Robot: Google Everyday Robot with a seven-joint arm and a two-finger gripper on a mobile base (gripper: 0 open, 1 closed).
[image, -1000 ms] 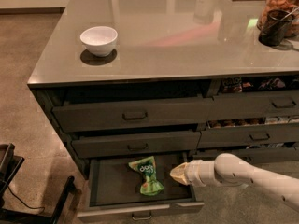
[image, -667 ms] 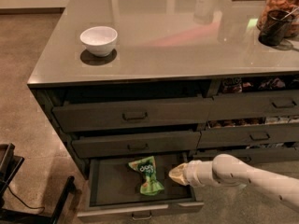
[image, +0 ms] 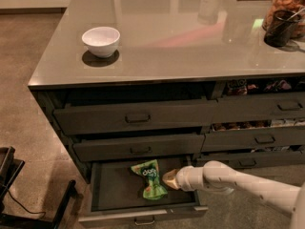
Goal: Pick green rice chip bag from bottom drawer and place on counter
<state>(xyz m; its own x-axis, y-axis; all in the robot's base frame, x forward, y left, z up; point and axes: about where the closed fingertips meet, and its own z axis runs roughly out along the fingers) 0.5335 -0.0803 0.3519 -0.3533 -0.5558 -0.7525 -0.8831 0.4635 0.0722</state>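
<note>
The green rice chip bag [image: 149, 179] lies in the open bottom drawer [image: 114, 194], near its middle, crinkled and lengthwise. My gripper [image: 167, 180] reaches in from the right on a white arm and sits just right of the bag, its tan tip close to or touching the bag's right edge. The counter [image: 176, 37] is the glossy grey slab above the drawers.
A white bowl [image: 101, 41] stands on the counter's left part. A dark cup [image: 279, 28] and a jar of snacks [image: 288, 4] stand at its far right. Narrower right-hand drawers [image: 257, 137] show snack packets. A black frame [image: 14, 190] stands on the floor at the left.
My gripper has moved a little to the left, closer to the bag. The bag has not moved.
</note>
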